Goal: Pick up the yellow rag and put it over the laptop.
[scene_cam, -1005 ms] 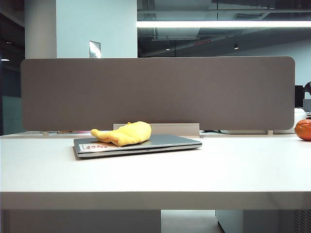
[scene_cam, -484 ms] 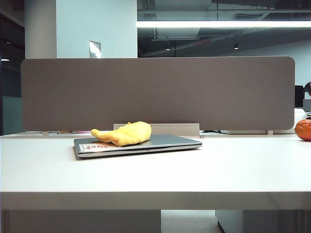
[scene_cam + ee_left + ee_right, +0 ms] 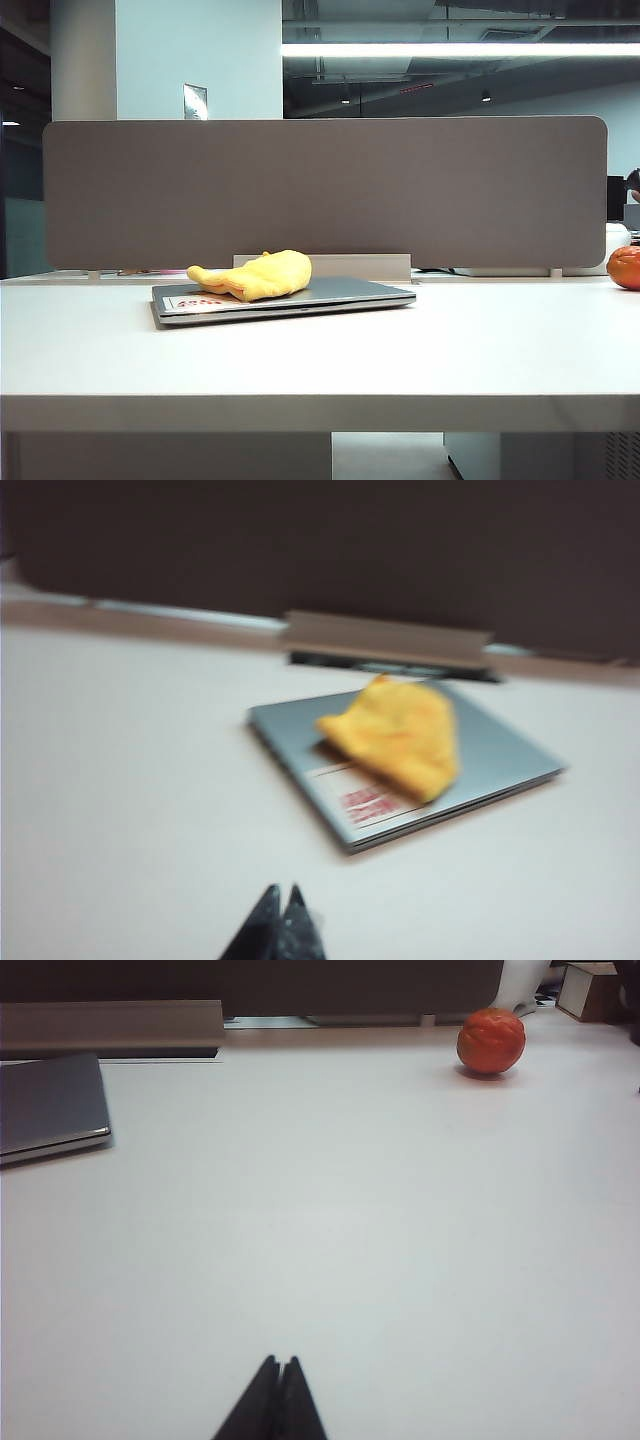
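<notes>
yellow rag (image 3: 254,276) on laptop (image 3: 340,293) | orange fruit (image 3: 491,1041) right-wrist | left pincer (image 3: 279,908), right pincer (image 3: 279,1376) clenched

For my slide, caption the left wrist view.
Yellow rag draped on the closed laptop; shut left claw hangs apart, empty.

blur: your left wrist view is fuzzy, sticker (image 3: 365,802) marks unreadable | cut off: orange fruit (image 3: 626,267), laptop (image 3: 50,1105)

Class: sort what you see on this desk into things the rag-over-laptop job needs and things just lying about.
Job:
rag, lying on the laptop lid
laptop, closed
left pincer, shut, clear of both

Lying about:
orange fruit
grey divider
right pincer, shut, idle
</notes>
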